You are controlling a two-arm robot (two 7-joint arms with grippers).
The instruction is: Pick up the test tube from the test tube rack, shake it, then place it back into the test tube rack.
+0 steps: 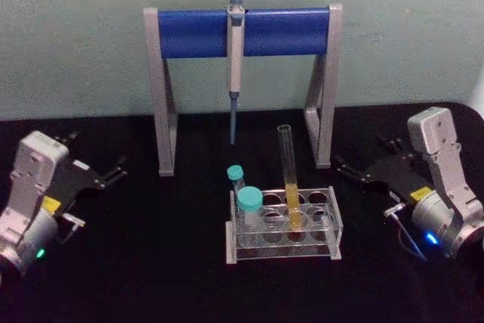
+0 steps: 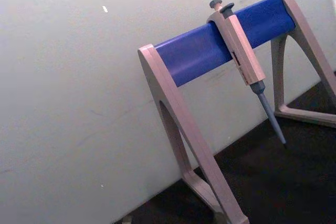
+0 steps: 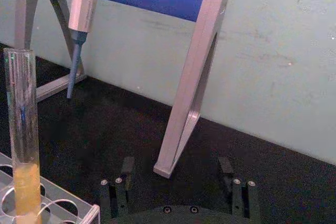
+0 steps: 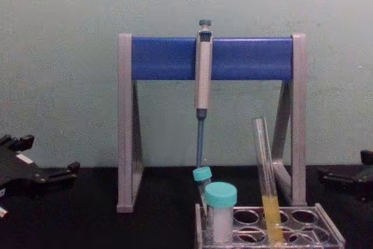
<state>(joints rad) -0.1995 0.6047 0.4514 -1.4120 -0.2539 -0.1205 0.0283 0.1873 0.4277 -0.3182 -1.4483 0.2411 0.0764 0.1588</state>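
Note:
The test tube [image 1: 289, 175] stands upright in the clear test tube rack [image 1: 335, 215] at the table's middle, with yellow-orange liquid in its lower part. It also rises from the rack [image 4: 326, 228] as the test tube [image 4: 265, 167] in the chest view. My left gripper [image 1: 98, 153] is held open above the table far to the left of the rack. My right gripper [image 1: 363, 153] is open to the right of the rack, apart from it, fingers pointing toward the pipette stand's right leg. From the right wrist, the gripper [image 3: 176, 167] holds nothing, and the test tube [image 3: 22, 119] stands off to one side.
A grey-and-blue pipette stand [image 1: 287, 32] straddles the table behind the rack, with a pipette [image 1: 236, 58] hanging from its bar. Two teal-capped tubes [image 1: 249, 202] occupy the rack's left holes. A pale wall closes off the back.

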